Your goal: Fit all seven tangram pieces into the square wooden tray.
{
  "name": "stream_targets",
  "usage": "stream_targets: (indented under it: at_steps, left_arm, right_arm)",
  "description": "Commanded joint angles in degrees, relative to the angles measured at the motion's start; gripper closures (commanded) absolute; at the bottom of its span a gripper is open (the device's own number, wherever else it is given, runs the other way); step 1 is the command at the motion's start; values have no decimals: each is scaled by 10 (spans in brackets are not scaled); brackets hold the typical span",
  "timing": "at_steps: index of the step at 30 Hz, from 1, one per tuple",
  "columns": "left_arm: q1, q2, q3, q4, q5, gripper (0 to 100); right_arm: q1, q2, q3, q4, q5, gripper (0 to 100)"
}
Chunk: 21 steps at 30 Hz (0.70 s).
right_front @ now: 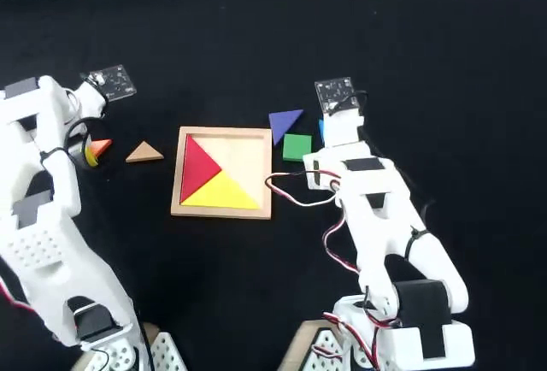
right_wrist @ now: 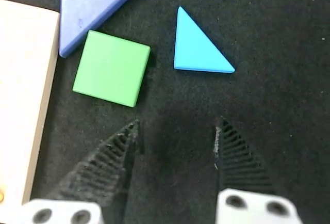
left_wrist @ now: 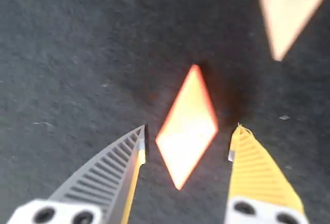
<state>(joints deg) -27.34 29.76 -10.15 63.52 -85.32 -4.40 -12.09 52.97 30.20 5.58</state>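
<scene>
Left wrist view: my left jaws, open and empty, straddle the orange diamond (left_wrist: 186,128); next, I'd close and lift it trayward.

One overhead camera, two wrist cameras.
The high view looks down over the whole table (right_front: 444,63); the close, downward wrist views share its orange parallelogram (left_wrist: 186,128) (left) and green square (right_wrist: 112,69) (right).

I find no text, number or sign that I can read on my feeds. The circuit board (right_front: 115,83) on the left wrist and the circuit board (right_front: 335,91) on the right wrist carry tiny pale marks, too small for me to make out. The wooden tray (right_front: 222,210), the green square (right_wrist: 112,68) and the orange diamond (left_wrist: 186,128) show plain, unmarked faces.
</scene>
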Motion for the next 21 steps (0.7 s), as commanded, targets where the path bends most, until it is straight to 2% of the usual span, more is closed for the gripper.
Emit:
stream_targets:
  at_steps: [1, 5, 8, 14, 21]
  left_arm:
    - [14, 50, -102, 13, -237, 733]
    - [7, 122, -202, 69, -248, 732]
    - [-3, 178, -298, 165, -284, 735]
    - [-19, 305, -497, 325, -296, 736]
    - [-37, 418, -637, 374, -293, 737]
  right_arm:
    - [7, 0, 1, -11, 4, 779]
    - [7, 1, 1, -11, 4, 779]
    - [6, 17, -4, -12, 4, 779]
    - [5, 36, -19, -9, 4, 779]
    - [5, 36, -19, -9, 4, 779]
